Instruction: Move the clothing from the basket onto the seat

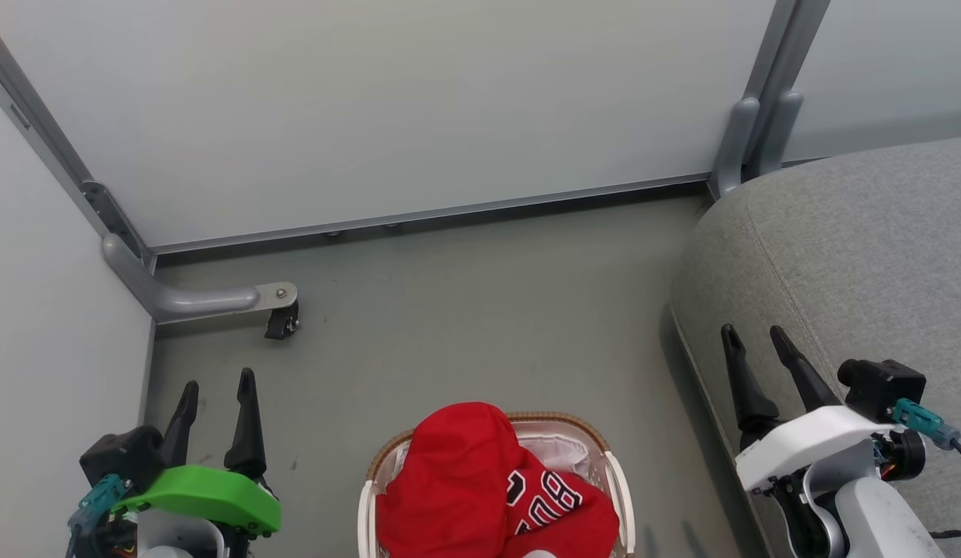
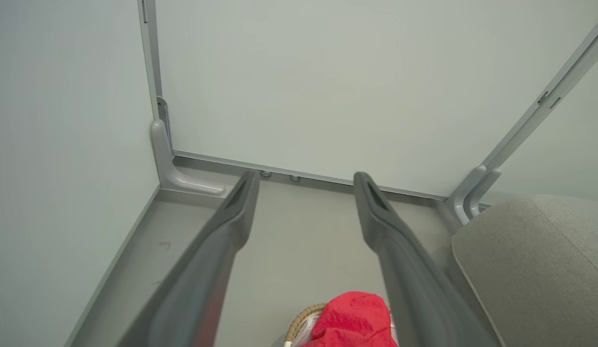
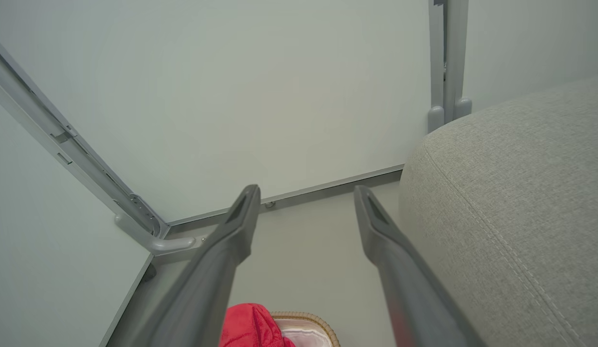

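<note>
1. Head view: the clothing (image 1: 457, 473), bright red, is heaped in the basket (image 1: 562, 420) at the bottom middle. White-and-black lettering shows on its right part. A bit of white liner (image 1: 562, 449) shows behind the heap. The left gripper (image 1: 217, 381) stands at the lower left over the grey floor (image 1: 488, 310), its jaws spread with nothing between them, apart from the basket. The right gripper (image 1: 753, 332), at the lower right, is likewise spread and empty, over the edge of the seat (image 1: 852, 256). This grey cushion takes up the right side, near the basket but not touching it. Pale partition panels (image 1: 372, 101) close off the far side and the left. A grey bracket foot (image 1: 209, 298) with a small black caster (image 1: 283, 322) juts onto the floor beyond the left gripper. A grey post (image 1: 748, 139) rises at the seat's far corner.
2. Left wrist view: the jaws stand wide apart and hold nothing. Between them at the bottom edge are the top of the red clothing and a curve of the basket's woven rim. The seat's rounded corner lies to the right, and the bracket foot sits in the far left corner.
3. Right wrist view: the jaws are spread and empty. The seat, with its stitched seam, lies just beside the right-hand jaw. The clothing and basket rim show at the bottom edge.
</note>
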